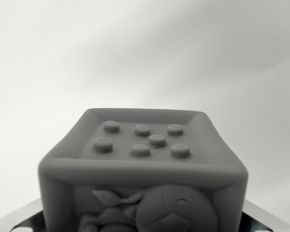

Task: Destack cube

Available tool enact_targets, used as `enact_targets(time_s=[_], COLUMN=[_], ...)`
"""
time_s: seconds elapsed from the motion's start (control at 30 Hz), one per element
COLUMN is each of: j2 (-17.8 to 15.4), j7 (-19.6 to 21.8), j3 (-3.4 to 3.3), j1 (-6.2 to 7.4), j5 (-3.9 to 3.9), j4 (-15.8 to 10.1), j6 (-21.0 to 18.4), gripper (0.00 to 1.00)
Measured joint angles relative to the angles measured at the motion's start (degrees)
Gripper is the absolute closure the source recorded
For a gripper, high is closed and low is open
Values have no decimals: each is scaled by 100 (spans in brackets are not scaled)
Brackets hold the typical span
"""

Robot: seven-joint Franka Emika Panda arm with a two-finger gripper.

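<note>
Close below the camera sits the cube (142, 169), its studded top face up and a relief face toward the lens, flanked low at each side by end effector (145, 227) fingers; whether they grip it I cannot tell

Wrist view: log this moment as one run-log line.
view: wrist | cube: close, centred, seven studs on top, relief on front | gripper: fingertips at bottom corners, either side of cube | grasp: cannot tell

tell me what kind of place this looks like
Probably a lab or test bench, though little shows: a soft toy cube with raised dots fills the close wrist view, against a plain pale backdrop with no furniture in sight.
</note>
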Motion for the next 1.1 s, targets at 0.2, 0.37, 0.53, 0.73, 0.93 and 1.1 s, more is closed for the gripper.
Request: enact_targets(time_s=[0.2, 0.37, 0.53, 0.73, 0.93, 1.1], j2=[17, 30, 52, 82, 110, 134], j7=[-94, -174, -254, -356, -452, -522], j3=[-62, -112, -162, -226, -277, -318], j1=[-73, -133, -194, -270, -348, -403], j5=[10, 21, 28, 39, 52, 62], j4=[42, 72, 114, 170, 223, 272], j6=[-23, -42, -62, -91, -118, -143], gripper=[100, 100, 100, 100, 100, 100])
